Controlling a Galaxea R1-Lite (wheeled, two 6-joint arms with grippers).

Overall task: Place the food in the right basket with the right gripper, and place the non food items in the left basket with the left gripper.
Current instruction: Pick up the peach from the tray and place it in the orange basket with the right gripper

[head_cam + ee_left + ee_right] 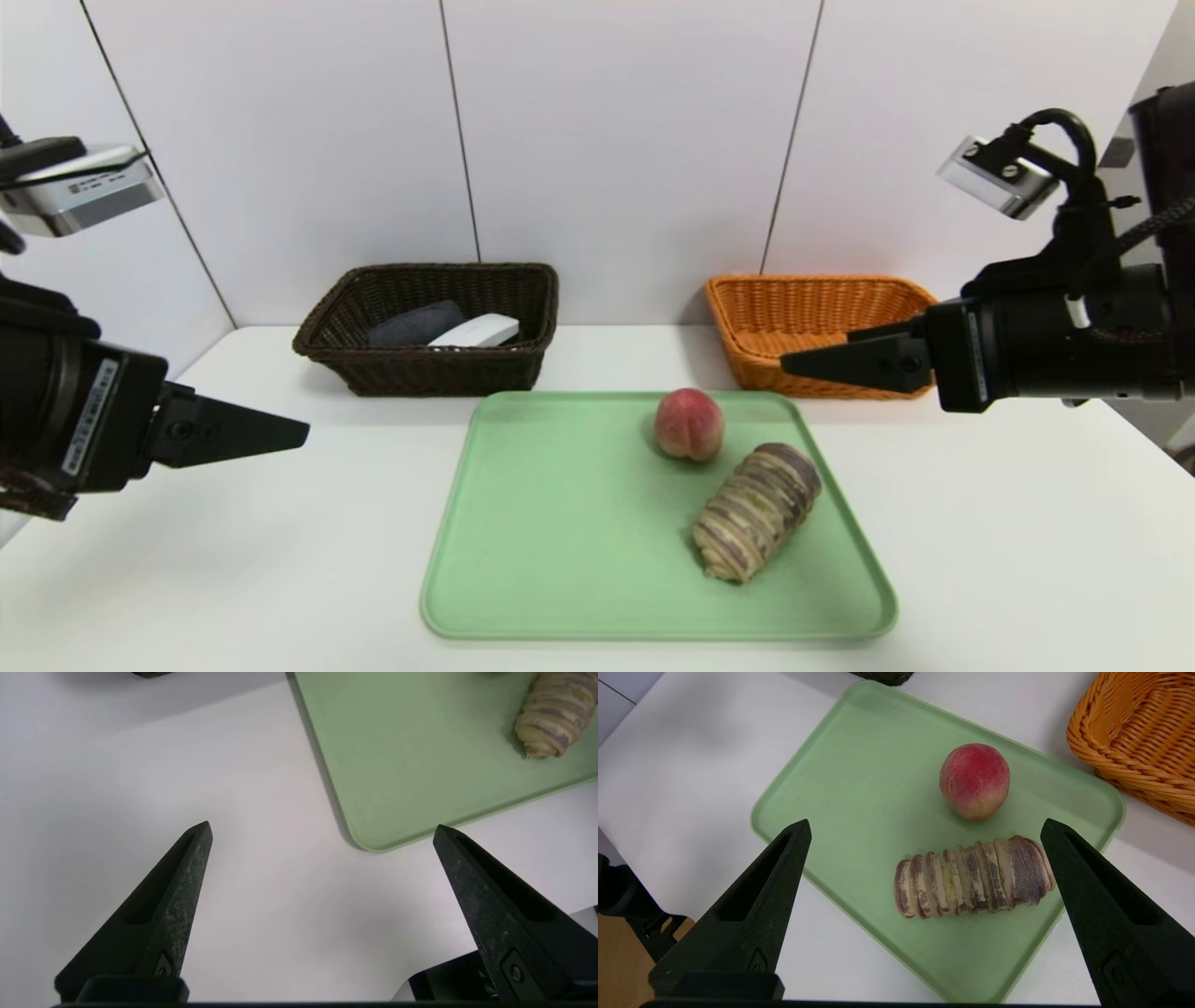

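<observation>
- The longer oval bread roll with brown-purple and cream stripes lies flat on the pale green rounded plastic tray. In the head view its long axis runs on a diagonal, the far end toward the orange-tan woven wicker basket with flared sides, the near end toward the tray's front edge.
- The round pink-red peach sits on the same tray, just beside the roll's far end and nearer the tray's back edge; the two are close, but do not touch.
- The rolled dark grey cloth and the white rounded rectangular block with a black edge lie side by side inside the dark brown, almost black woven wicker basket, behind the tray's left corner.
- The right end effector hangs above the tray's right back corner, in front of the orange-tan basket, its two black pointed fingers spread wide and empty; in its wrist view the roll lies between and beyond the fingertips.
- The left end effector hangs well left of the tray over bare desk, fingers wide apart, holding nothing.
- The tray and both baskets rest on a smooth white desk against a white panelled wall.
</observation>
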